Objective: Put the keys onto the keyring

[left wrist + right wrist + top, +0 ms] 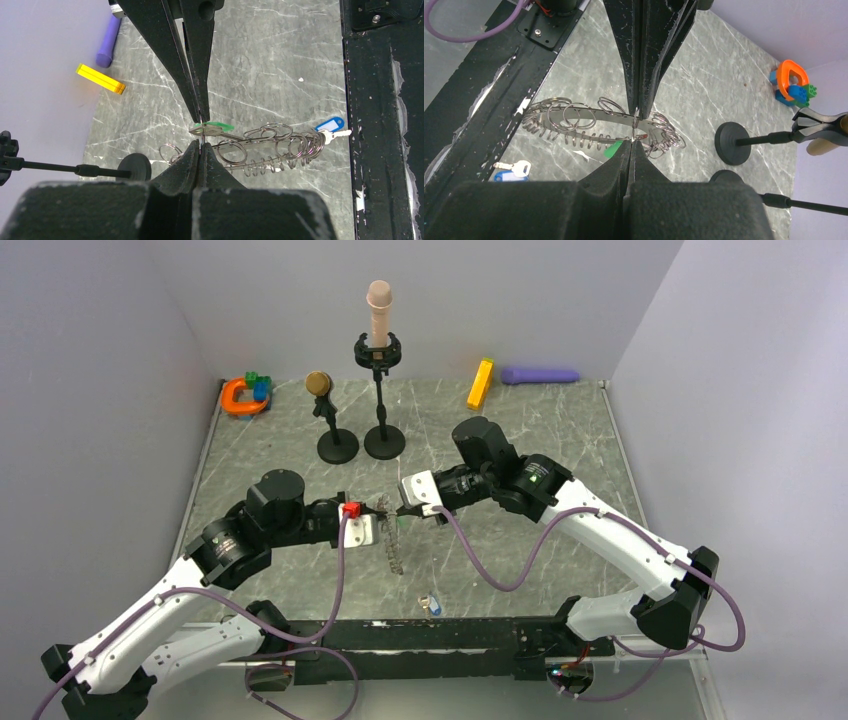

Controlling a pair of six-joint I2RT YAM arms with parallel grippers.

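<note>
The keyring (394, 548) is a metal band strung with several small wire rings. It hangs in the air between both grippers at mid-table and shows in the left wrist view (270, 145) and the right wrist view (574, 117). My left gripper (376, 510) (200, 146) is shut on a thin wire of the keyring. My right gripper (404, 508) (633, 142) is shut tip to tip opposite it, on the green key (216, 127) (613, 149) at the ring. The red key is not clearly visible.
A key with a blue tag (432, 605) (330, 124) (512, 170) lies near the front rail. Two stands on round black bases (337, 446) (384, 442) rise behind. An orange clamp (243, 395), a yellow block (480, 383) and a purple cylinder (540, 375) lie at the back.
</note>
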